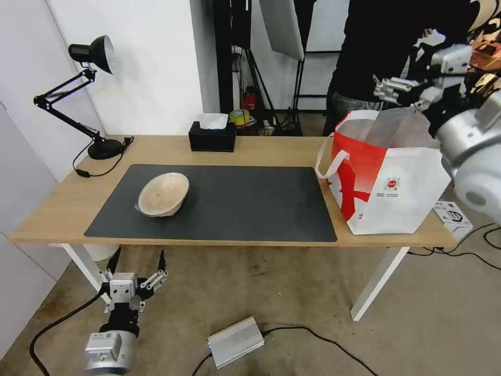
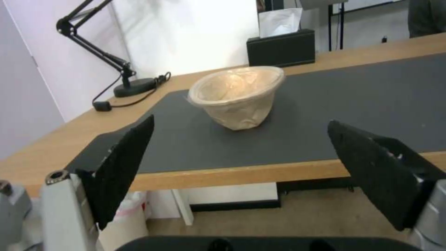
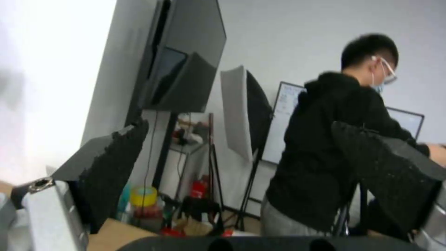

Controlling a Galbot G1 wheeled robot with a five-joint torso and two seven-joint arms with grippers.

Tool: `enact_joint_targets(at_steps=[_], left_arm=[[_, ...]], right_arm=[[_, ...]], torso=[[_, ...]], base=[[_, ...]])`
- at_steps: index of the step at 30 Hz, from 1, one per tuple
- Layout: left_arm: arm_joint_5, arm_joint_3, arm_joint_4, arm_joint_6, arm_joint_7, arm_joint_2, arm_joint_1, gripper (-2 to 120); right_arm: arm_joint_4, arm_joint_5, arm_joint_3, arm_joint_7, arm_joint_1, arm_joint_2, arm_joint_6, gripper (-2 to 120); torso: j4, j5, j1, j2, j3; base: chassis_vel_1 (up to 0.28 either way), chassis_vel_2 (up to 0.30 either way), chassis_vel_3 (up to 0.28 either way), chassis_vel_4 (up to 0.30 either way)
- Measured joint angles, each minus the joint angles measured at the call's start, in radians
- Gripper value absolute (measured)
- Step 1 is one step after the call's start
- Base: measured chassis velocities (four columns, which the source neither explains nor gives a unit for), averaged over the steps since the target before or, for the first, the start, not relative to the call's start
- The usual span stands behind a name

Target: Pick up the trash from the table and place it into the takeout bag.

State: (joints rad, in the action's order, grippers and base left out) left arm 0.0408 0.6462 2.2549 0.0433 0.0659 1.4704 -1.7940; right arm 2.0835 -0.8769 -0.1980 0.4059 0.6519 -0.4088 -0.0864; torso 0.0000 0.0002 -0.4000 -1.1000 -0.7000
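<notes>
A light-wood table (image 1: 271,149) on white legs carries a dark grey mat (image 1: 235,203); on the mat's left half sits the beige pulp bowl (image 1: 163,194) (upright, leaning slightly). At the table's right end stands the takeout bag (image 1: 389,175). A desk lamp (image 1: 78,94) occupies the upper left. The left gripper (image 1: 138,258) hangs lower left, spread wide, empty; the right gripper (image 1: 383,89), upper right above the bag, gapes empty too.

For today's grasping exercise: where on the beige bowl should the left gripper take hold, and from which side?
Grip the rim of the beige bowl. It leans slightly on the mat, mouth up, its outer wall towards the table's front edge, where the open left gripper waits below, so one finger could probably slip inside, one outside.
</notes>
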Motion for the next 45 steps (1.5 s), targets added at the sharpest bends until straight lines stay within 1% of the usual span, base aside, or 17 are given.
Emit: enact_joint_targets(at_steps=[1,3,5,6,7,10,11,14,15,19,20,23,24,27,30,36,45], left_arm=[[0.0,0.0,0.0,0.0,0.0,0.0,0.0,100],[0.002,0.002,0.0,0.0,0.0,0.007,0.0,100],[0.003,0.003,0.001,0.0,0.0,0.011,-0.001,100],[0.003,0.003,0.001,0.0,0.0,0.011,-0.001,100],[0.004,0.003,0.001,0.0,0.0,0.012,-0.001,100],[0.006,0.002,0.001,0.001,0.0,0.013,0.0,100],[0.006,0.002,0.001,0.001,0.0,0.013,0.0,100],[0.007,0.002,0.001,0.001,0.0,0.014,0.0,100],[0.007,0.002,0.001,0.001,0.0,0.014,0.0,100],[0.009,-0.001,0.0,0.001,0.0,0.013,0.001,100],[0.009,-0.001,0.0,0.001,0.0,0.013,0.001,100],[0.009,-0.004,0.0,0.001,0.0,0.014,0.002,100],[0.009,-0.004,0.0,0.001,0.0,0.014,0.002,100],[0.009,-0.003,0.001,0.001,0.0,0.01,0.002,100],[0.009,-0.002,0.002,0.001,0.0,0.01,0.0,100],[0.007,-0.001,0.002,0.002,0.001,0.012,-0.002,100],[0.006,-0.002,-0.002,0.003,0.002,0.016,0.0,100]], right_arm=[[0.0,0.0,0.0,0.0,0.0,0.0,0.0,100],[0.049,0.063,-0.088,0.011,0.15,-0.047,0.003,100],[0.087,0.104,-0.16,0.013,0.24,-0.089,0.003,100],[0.087,0.104,-0.16,0.013,0.24,-0.089,0.003,100],[0.112,0.126,-0.211,0.011,0.295,-0.117,0.004,100],[0.168,0.189,-0.323,-0.044,0.456,-0.195,0.018,100],[0.168,0.189,-0.323,-0.044,0.456,-0.195,0.018,100],[0.205,0.238,-0.396,-0.126,0.604,-0.266,0.04,100],[0.205,0.238,-0.396,-0.126,0.604,-0.266,0.04,100],[0.238,0.288,-0.428,-0.255,0.732,-0.33,0.095,100],[0.238,0.288,-0.428,-0.255,0.732,-0.33,0.095,100],[0.242,0.3,-0.429,-0.404,0.788,-0.36,0.15,100],[0.242,0.3,-0.429,-0.404,0.788,-0.36,0.15,100],[0.225,0.321,-0.426,-0.554,0.815,-0.372,0.195,94],[0.219,0.349,-0.419,-0.592,0.826,-0.379,0.201,92],[0.218,0.427,-0.41,-0.558,0.886,-0.427,0.165,99],[0.211,0.511,-0.414,-0.462,0.959,-0.537,0.135,100]], torso=[[0.0,0.0,0.0,0.0,0.0],[0.0,0.0,0.0,0.0,0.0],[0.0001,-0.0002,0.0,0.0,0.0],[0.0001,-0.0002,0.0,0.0,0.0],[0.0004,-0.0005,0.0,0.0,0.0],[-0.0002,-0.0002,0.0,0.0,0.0],[-0.0002,-0.0002,0.0,0.0,0.0],[-0.0003,-0.0001,0.0,0.0,0.0],[-0.0003,-0.0001,0.0,0.0,0.0],[0.0001,-0.0004,0.0,0.0,0.0],[0.0001,-0.0004,0.0,0.0,0.0],[-0.0001,-0.0003,0.0,0.0,0.0],[-0.0001,-0.0003,0.0,0.0,0.0],[0.0,-0.0003,0.0,0.0,0.0],[0.0002,-0.0003,0.0,0.0,0.0],[0.0001,-0.0004,0.0,0.0,0.0],[0.0,-0.0003,0.0,0.0,0.0]], base=[[0.0,0.0,0.0,0.0],[0.0,0.0,0.0,0.0],[0.0,0.0,0.0,0.0],[0.0,0.0,0.0,0.0],[0.0,0.0,0.0,0.0],[0.0,0.0,0.0,0.0],[0.0,0.0,0.0,0.0],[0.0,0.0,0.0,0.0],[0.0,0.0,0.0,0.0],[0.0,0.0,0.0,0.0],[0.0,0.0,0.0,0.0],[0.0,0.0,0.0,0.0],[0.0,0.0,0.0,0.0],[0.0,0.0,0.0,0.0],[0.0,0.0,0.0,0.0],[0.0,0.0,0.0,0.0],[0.0,0.0,0.0,0.0]])
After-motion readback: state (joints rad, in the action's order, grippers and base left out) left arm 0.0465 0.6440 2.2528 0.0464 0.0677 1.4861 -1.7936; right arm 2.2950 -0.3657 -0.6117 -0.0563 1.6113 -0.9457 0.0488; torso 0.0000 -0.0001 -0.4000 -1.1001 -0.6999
